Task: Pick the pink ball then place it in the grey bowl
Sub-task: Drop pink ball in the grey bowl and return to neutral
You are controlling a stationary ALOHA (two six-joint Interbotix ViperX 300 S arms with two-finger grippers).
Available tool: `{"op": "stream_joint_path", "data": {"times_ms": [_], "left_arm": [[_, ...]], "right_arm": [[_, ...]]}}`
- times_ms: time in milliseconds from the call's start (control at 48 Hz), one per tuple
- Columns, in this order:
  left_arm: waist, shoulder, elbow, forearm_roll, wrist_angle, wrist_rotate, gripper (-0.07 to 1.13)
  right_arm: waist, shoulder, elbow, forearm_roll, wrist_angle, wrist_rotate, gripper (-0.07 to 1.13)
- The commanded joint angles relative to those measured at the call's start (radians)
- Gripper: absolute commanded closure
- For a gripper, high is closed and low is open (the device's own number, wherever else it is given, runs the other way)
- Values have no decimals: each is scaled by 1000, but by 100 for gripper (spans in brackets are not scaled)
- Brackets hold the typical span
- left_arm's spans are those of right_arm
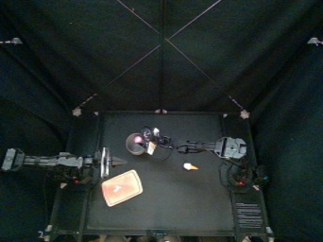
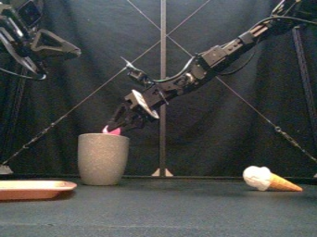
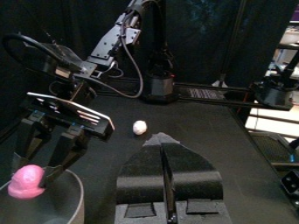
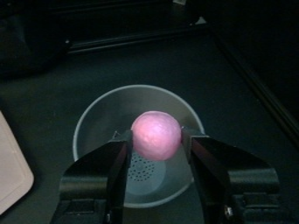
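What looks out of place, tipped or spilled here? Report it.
Nothing is spilled or damaged. Only the toy ice cream cone lies on its side, alone on the right. The grey bowl stands upright, with the right tool holding the pink ball above it.

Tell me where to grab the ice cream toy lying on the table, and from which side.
Grip the ice cream toy across its white scoop, close to the orange cone, coming straight down from above. It lies on its side on the table, and the cone tapers to a point, so jaws there would likely slip; the rounder scoop gives a fuller hold.
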Motion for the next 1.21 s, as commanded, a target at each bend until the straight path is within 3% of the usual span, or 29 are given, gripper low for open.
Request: {"op": "stream_joint_path", "data": {"times_ms": [21, 167, 521, 917, 1208], "left_arm": [[2, 3, -14, -2, -9, -2, 100], [3, 3, -14, -11, -9, 0, 100], [2, 3, -11, -14, -6, -2, 100], [2, 3, -9, -14, -3, 0, 100], [2, 2, -5, -14, -3, 2, 100]], "right_arm": [[0, -25, -26, 11, 2, 0, 23], [6, -29, -25, 28, 8, 2, 12], [17, -127, 61, 35, -43, -2, 12], [87, -497, 514, 55, -304, 0, 12], [222, -742, 775, 58, -419, 0, 12]]}}
